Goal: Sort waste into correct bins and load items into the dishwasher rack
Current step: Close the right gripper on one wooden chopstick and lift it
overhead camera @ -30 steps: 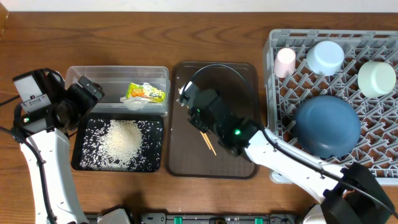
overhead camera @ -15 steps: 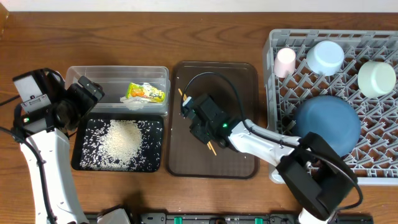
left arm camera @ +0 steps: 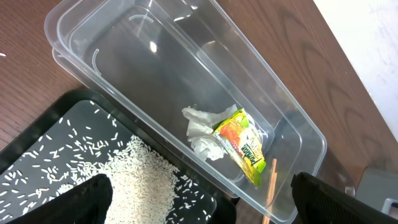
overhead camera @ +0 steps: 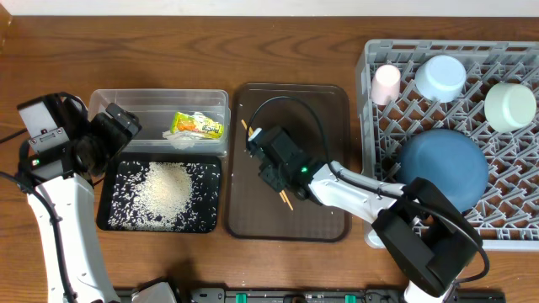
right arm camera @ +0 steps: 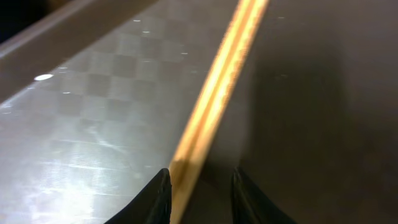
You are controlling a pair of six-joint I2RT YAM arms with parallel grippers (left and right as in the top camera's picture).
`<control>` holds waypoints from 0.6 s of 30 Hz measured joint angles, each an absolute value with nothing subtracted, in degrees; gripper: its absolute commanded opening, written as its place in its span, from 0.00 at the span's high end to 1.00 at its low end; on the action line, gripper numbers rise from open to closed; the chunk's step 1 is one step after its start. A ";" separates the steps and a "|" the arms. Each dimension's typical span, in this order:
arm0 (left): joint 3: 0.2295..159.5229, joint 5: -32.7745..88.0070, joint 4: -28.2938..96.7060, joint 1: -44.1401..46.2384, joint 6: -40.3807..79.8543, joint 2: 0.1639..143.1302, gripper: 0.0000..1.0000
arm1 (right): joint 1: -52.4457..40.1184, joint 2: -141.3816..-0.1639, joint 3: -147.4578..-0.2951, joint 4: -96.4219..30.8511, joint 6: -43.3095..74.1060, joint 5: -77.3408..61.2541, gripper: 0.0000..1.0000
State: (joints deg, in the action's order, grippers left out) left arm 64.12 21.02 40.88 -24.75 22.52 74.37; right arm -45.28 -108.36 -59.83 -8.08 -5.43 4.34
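Right end effector (right arm camera: 200,198) had barely moved from half a second earlier, a slight nudge right, low over the brown serving tray (overhead camera: 324,109). Its jaws were apart, straddling the chopsticks (right arm camera: 211,106), which lay flat on the tray and touched the left finger; a gap was left at the other.

Left end effector (overhead camera: 114,126) was unchanged, jaws wide apart, hovering at the left end of the clear tub (overhead camera: 152,103).

Right wrist view showed the straddle. In the overhead view the arm hid it, with only the chopstick ends showing.

Left wrist view showed the wrapper (left arm camera: 239,143) against the tissue (left arm camera: 202,134) in the tub, and the rice (left arm camera: 143,177) in the black tray (left arm camera: 37,149).

Further right, the rack (overhead camera: 370,126) held the dark blue bowl (overhead camera: 444,168), pink cup (overhead camera: 386,82), light blue bowl (overhead camera: 442,76) and pale green bowl (overhead camera: 509,105).
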 measured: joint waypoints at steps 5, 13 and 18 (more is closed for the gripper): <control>64.12 21.02 40.88 -24.75 22.52 74.37 0.05 | -44.88 -108.36 -59.83 -8.29 -5.43 6.17 0.70; 64.12 21.02 40.88 -24.75 22.52 74.37 0.05 | -44.88 -108.38 -59.83 -8.54 -5.43 4.56 0.70; 64.12 21.02 40.88 -24.75 22.52 74.37 0.05 | -44.88 -108.38 -59.83 -9.43 -5.43 4.14 0.70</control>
